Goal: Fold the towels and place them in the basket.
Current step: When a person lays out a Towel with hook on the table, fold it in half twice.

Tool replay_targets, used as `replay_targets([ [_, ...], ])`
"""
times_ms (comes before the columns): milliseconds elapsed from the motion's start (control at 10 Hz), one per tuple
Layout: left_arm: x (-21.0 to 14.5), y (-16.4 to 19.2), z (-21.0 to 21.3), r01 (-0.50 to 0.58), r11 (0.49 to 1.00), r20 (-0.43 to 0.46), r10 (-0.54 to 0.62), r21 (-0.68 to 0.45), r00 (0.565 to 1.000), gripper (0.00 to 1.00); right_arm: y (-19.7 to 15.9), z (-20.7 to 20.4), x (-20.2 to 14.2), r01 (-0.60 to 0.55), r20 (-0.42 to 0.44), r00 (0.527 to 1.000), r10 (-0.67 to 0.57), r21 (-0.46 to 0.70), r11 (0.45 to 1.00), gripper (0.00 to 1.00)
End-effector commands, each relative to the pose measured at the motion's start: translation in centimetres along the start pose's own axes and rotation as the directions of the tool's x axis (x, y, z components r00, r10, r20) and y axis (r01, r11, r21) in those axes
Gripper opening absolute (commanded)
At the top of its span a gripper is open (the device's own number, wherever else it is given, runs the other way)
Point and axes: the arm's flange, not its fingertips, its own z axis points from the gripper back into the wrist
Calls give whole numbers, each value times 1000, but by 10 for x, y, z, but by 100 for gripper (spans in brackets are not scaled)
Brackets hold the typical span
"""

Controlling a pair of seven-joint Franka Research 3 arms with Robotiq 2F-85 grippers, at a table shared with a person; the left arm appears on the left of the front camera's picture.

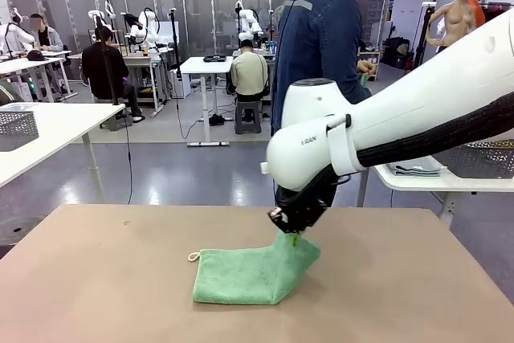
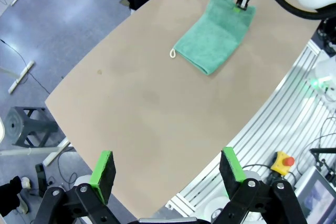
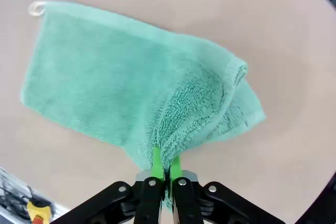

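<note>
The fluffy mint-green terry towel point(image 1: 249, 275), folded to a rectangle, lies on the smooth counter point(image 1: 104, 279). The right fingers point(image 3: 156, 162) pinch its lifted corner from above. The left fingers point(image 2: 103, 174) hover spread wide, empty.

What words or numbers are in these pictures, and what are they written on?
"FRAN": small grey letters on the white right arm, front view. They stop at a white band, and they are faint, so this reading is not certain.
Screen at the table's edge, left wrist view: too blurred to read.
Mint green towel: no print to be seen on it.
</note>
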Motion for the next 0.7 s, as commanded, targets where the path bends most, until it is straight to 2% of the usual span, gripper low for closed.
replay_targets([
  [0, 1, 0, 1, -13, 1000, -2, 13, 14, 1000, 100, 23, -5, 19, -102, -11, 995, 103, 99, 990, 0],
  [200, 1, 0, 1, -13, 1000, -2, 13, 14, 1000, 100, 49, -12, 37, -111, -6, 993, 114, 162, 981, 0],
  [600, 1, 0, 1, -13, 1000, -2, 13, 14, 1000, 100, 90, -43, 65, -95, -58, 992, 108, 197, 976, 0],
])
